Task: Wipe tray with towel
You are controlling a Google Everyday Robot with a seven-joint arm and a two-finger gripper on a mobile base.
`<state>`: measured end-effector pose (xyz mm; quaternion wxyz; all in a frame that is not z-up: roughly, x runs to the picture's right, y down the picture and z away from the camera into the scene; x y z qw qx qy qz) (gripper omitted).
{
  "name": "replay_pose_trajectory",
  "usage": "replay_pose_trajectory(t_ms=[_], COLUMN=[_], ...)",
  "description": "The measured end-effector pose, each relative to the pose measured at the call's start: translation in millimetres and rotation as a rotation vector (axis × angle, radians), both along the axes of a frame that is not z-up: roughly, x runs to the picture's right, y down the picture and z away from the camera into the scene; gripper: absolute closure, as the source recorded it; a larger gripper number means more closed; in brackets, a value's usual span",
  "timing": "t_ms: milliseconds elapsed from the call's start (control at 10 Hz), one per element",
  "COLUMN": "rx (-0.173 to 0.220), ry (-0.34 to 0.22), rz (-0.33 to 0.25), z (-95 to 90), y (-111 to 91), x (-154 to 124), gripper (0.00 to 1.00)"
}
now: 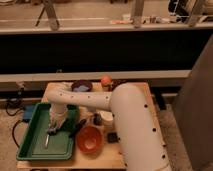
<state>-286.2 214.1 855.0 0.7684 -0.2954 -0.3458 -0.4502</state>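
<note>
The green tray (pixel 35 145) lies at the front left of the wooden table. My white arm reaches from the right across to it. The gripper (pixel 54 123) points down over the tray's upper middle, close to its floor. Just below the gripper lies a small pale patch (pixel 52 131); I cannot tell whether it is the towel. A thin silvery utensil (pixel 47 140) lies on the tray floor in front of the gripper.
An orange bowl (pixel 89 140) sits right of the tray, with a dark stick-like item (pixel 77 129) between them. A dark bowl (pixel 81 86), an orange ball (pixel 105 81), a white cup (pixel 105 118) and a small black object (pixel 112 136) share the table. A counter runs behind.
</note>
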Motion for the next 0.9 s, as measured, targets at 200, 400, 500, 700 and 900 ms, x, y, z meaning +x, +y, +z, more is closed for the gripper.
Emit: replay_pose_trajectory(t_ms=[200, 400, 500, 700, 900], rx=[0.000, -0.001, -0.002, -0.001, 0.010], ry=[-0.002, -0.001, 0.003, 0.004, 0.005], rz=[0.003, 0.003, -0.002, -0.004, -0.006], z=[-1.0, -3.1, -2.9, -2.2, -4.6], y=[-1.2, -3.0, -3.2, -3.3, -3.5], x=[-1.1, -0.4, 2.4, 4.2, 3.8], gripper=[0.34, 0.55, 0.65, 0.85, 1.00])
